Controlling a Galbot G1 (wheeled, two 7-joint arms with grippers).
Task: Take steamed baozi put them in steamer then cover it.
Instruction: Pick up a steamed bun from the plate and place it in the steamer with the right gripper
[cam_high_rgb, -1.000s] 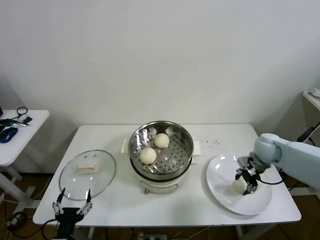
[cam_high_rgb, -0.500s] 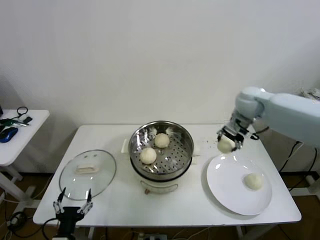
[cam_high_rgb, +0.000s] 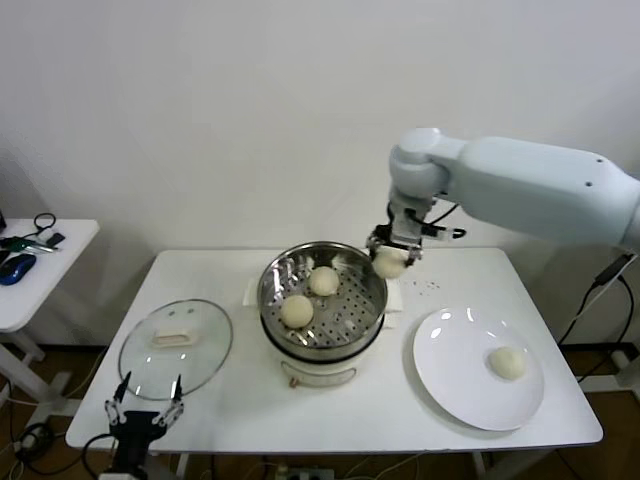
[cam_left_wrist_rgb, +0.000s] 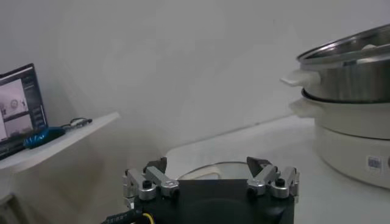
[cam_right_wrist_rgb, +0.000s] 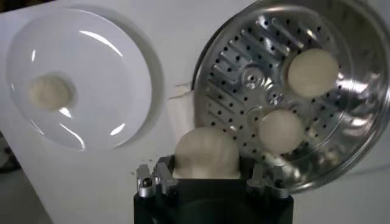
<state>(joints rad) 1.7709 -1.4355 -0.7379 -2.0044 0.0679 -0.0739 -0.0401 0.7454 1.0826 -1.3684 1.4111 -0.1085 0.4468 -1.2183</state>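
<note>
My right gripper (cam_high_rgb: 390, 262) is shut on a baozi (cam_high_rgb: 388, 263), holding it in the air over the right rim of the steamer (cam_high_rgb: 372, 272). In the right wrist view that baozi (cam_right_wrist_rgb: 206, 153) fills the jaws of the right gripper (cam_right_wrist_rgb: 206, 176), beside the steamer's rim (cam_right_wrist_rgb: 204, 67). Two baozi (cam_high_rgb: 322, 281) (cam_high_rgb: 296, 311) lie on the perforated bottom. Another baozi (cam_high_rgb: 507, 363) rests on the white plate (cam_high_rgb: 450, 375). My left gripper (cam_high_rgb: 145, 412) hangs open and empty at the table's front left corner, below the glass lid (cam_high_rgb: 176, 346).
The steamer sits on a white pot base (cam_high_rgb: 318, 372) mid-table. In the left wrist view the open left gripper (cam_left_wrist_rgb: 210, 176) faces the lid (cam_left_wrist_rgb: 201, 170), with the pot base (cam_left_wrist_rgb: 350, 143) off to one side. A side table (cam_high_rgb: 30, 270) with small items stands at the left.
My right gripper lifted a baozi off the plate and carried it left, from the plate to the steamer's right rim. One baozi stays on the plate. The left arm has not moved.
</note>
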